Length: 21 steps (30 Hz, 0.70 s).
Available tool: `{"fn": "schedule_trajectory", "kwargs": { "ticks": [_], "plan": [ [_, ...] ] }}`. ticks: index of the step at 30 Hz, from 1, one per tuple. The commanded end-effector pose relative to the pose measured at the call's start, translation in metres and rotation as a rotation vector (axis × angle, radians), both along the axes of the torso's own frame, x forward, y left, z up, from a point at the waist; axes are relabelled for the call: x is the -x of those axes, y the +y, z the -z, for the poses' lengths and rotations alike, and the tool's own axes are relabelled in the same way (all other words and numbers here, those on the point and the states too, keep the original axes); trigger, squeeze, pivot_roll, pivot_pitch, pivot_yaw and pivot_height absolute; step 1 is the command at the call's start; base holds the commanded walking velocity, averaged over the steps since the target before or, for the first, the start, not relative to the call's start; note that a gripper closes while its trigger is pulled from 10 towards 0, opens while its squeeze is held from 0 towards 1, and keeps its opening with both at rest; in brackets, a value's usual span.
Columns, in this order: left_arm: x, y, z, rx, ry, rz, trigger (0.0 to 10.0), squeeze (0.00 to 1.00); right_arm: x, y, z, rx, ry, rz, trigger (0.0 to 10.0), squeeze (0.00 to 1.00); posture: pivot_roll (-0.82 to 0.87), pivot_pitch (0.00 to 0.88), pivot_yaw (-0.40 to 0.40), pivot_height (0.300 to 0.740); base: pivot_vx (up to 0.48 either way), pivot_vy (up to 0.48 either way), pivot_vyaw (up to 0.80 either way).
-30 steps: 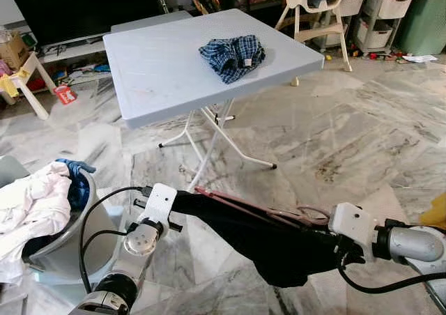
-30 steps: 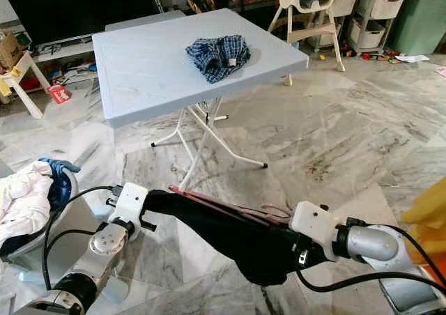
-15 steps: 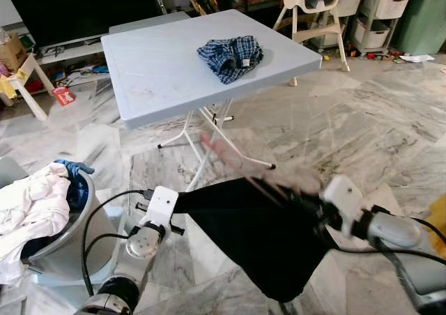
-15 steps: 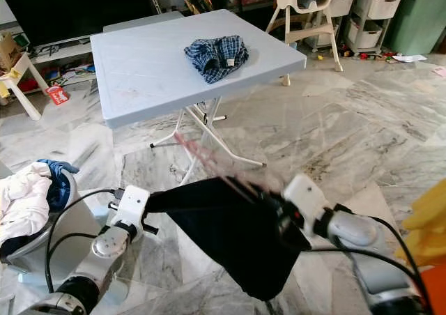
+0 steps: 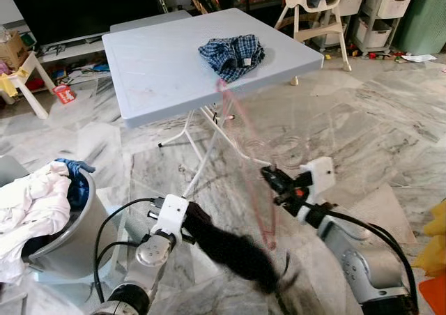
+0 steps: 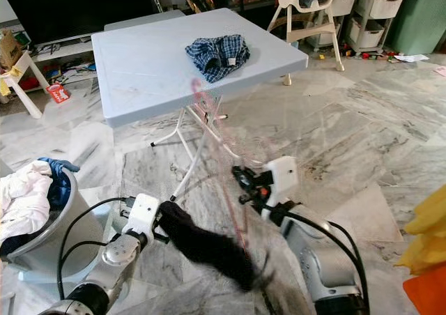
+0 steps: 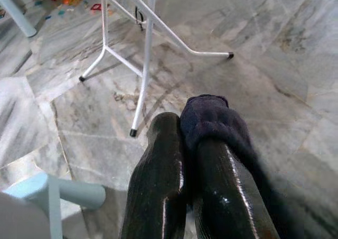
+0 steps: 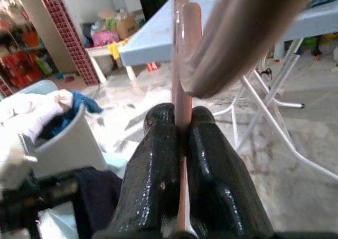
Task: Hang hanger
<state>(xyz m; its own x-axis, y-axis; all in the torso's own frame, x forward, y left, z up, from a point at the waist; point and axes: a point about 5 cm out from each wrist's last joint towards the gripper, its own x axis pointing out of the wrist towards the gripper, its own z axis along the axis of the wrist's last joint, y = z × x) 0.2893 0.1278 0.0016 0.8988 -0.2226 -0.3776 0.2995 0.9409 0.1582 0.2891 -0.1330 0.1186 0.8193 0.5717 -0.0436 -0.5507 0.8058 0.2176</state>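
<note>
Marble floor [image 5: 362,120] lies wide open; right gripper [image 8: 178,123] fingers clamp the pink hanger [image 5: 244,148], blurred above it. Left gripper [image 7: 186,144] pinches a dark garment [image 5: 230,249] low, near the folding table [image 5: 160,64] legs and laundry basket [image 5: 77,238].

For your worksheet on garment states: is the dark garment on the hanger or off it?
Off: dark garment dangles from left gripper; right gripper lifts the bare pink hanger.
</note>
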Motion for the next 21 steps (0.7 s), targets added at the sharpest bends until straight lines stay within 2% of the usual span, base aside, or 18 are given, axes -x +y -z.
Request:
{"fn": "schedule_trajectory", "kwargs": {
  "ticks": [1,4,6,7,9,10,12,13,14,15,16,17,18,21],
  "plan": [
    [-0.013,-0.002,-0.013,-0.005,-0.042,0.007,3.8,0.0,-0.013,0.001,-0.02,-0.063,-0.061,0.052,10.0,0.0,-0.18,0.0,0.1,0.74,0.0,0.0,0.0],
    [-0.014,-0.003,-0.014,0.0,-0.047,0.008,3.8,0.0,-0.02,-0.001,-0.026,-0.039,-0.111,0.137,10.0,0.0,-0.18,0.0,0.102,0.74,0.0,0.0,0.0],
    [-0.014,-0.002,-0.014,0.0,-0.048,0.006,3.8,0.0,-0.026,-0.006,-0.027,0.04,-0.148,0.221,10.0,0.0,-0.18,0.0,0.102,0.74,0.0,0.0,0.0],
    [-0.012,0.003,-0.013,-0.002,-0.052,-0.008,3.7,0.0,-0.028,-0.011,-0.02,0.186,-0.169,0.276,10.0,0.0,-0.18,0.0,0.102,0.74,0.0,0.0,0.0],
    [-0.011,0.009,-0.013,-0.005,-0.058,-0.029,3.7,0.0,-0.028,-0.015,-0.013,0.277,-0.162,0.313,10.0,0.0,-0.18,0.0,0.102,0.74,0.0,0.0,0.0],
    [-0.011,0.01,-0.012,-0.006,-0.059,-0.034,3.7,0.0,-0.027,-0.016,-0.011,0.289,-0.158,0.32,10.0,0.0,-0.18,0.0,0.102,0.74,0.0,0.0,0.0],
    [-0.008,0.026,-0.014,-0.008,-0.096,-0.106,3.5,0.0,-0.02,-0.024,0.008,0.332,-0.083,0.362,10.0,0.0,-0.18,0.0,0.099,0.74,0.0,0.0,0.0],
    [-0.008,0.026,-0.014,-0.008,-0.096,-0.106,3.5,0.0,-0.02,-0.024,0.008,0.332,-0.083,0.362,10.0,0.0,-0.18,0.0,0.099,0.74,0.0,0.0,0.0],
    [-0.008,0.035,-0.02,0.046,-0.139,-0.176,4.2,0.0,-0.014,-0.028,0.018,0.368,-0.062,0.388,10.0,0.0,-0.18,0.0,0.099,0.74,0.0,0.0,0.0],
    [-0.008,0.037,-0.023,0.057,-0.159,-0.189,5.1,0.0,-0.012,-0.029,0.021,0.373,-0.055,0.395,10.0,0.0,-0.17,0.0,0.1,0.74,0.0,0.0,0.0],
    [-0.008,0.039,-0.027,0.068,-0.182,-0.202,5.1,0.0,-0.011,-0.03,0.023,0.371,-0.047,0.4,10.0,0.0,-0.17,0.0,0.1,0.74,0.0,0.0,0.0],
    [-0.008,0.04,-0.031,0.084,-0.208,-0.21,9.6,0.0,-0.009,-0.03,0.027,0.363,-0.04,0.411,10.0,0.0,-0.17,0.0,0.099,0.74,0.0,0.0,0.0],
    [-0.007,0.041,-0.037,0.089,-0.239,-0.217,10.0,0.0,-0.007,-0.031,0.03,0.365,-0.034,0.421,10.0,0.0,-0.16,0.0,0.098,0.74,0.0,0.0,0.0],
    [-0.003,0.046,-0.045,0.108,-0.284,-0.255,10.0,0.0,-0.002,-0.03,0.038,0.372,-0.017,0.437,10.0,0.0,-0.16,0.0,0.097,0.74,0.0,0.0,0.0]
  ]
}}
